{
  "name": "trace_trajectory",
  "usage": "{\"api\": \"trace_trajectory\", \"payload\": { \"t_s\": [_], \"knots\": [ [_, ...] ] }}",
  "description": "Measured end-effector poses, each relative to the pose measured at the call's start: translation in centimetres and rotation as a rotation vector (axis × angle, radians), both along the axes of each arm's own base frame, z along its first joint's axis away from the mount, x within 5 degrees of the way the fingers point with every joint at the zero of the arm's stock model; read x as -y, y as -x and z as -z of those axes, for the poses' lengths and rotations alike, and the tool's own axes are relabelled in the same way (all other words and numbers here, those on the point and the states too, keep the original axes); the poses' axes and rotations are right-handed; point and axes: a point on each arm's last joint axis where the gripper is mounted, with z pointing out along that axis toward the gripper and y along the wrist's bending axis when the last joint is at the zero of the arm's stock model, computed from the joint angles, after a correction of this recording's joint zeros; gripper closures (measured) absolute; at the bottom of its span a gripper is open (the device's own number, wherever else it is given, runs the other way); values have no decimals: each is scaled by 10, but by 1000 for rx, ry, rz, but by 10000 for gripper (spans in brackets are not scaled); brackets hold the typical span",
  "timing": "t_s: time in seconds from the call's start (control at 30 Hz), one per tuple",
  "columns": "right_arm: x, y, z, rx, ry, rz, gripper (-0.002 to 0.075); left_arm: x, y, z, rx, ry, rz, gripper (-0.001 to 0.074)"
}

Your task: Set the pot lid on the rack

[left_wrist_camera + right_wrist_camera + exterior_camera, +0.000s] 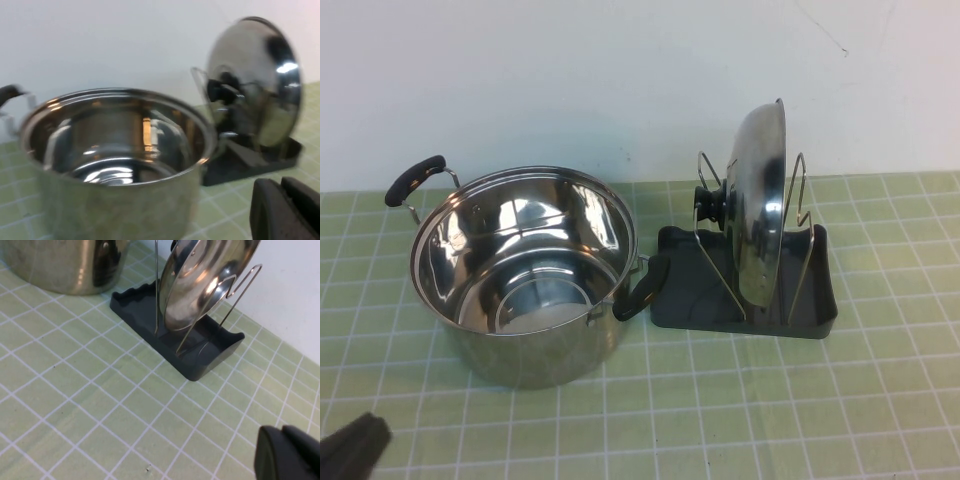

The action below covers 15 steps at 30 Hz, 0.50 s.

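A: Item one, the pot lid [760,205]?

B: Standing on edge in the rack [748,298], slotted between the two chrome-wire loops [798,215], its black knob [710,203] facing nine o'clock toward the pot [525,270]. Its lower rim sits in the dark grey tray.

A: The rack's place?

B: At three o'clock from the pot, on the green tiled worktop [720,410]. The pot's near handle [642,288] comes just beside the tray's edge; touching or not, I cannot tell.

A: The pot?

B: Open, empty as far as its shiny interior shows.

A: Left tool [350,450]?

B: At seven o'clock, well above the worktop, well apart from pot and rack, holding nothing. Only a dark tip shows, but it is fully shut.

A: Right tool [287,455]?

B: Seen only by its own wrist camera, above bare tiles, near the rack. Nothing in it; likewise fully shut.
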Motion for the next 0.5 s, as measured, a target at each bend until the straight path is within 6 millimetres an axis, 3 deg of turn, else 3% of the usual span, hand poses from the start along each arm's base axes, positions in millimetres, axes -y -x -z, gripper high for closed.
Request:
{"api": "trace_trajectory", "payload": {
  "t_s": [0.27, 0.5],
  "knots": [
    [0, 0, 0, 0, 0, 0, 727, -15, 4, 18, 45, 3, -230, 736],
    [0, 0, 1, -2, 1, 0, 727, -21, 0, 52, -55, 5, -356, 736]
  ]
}}
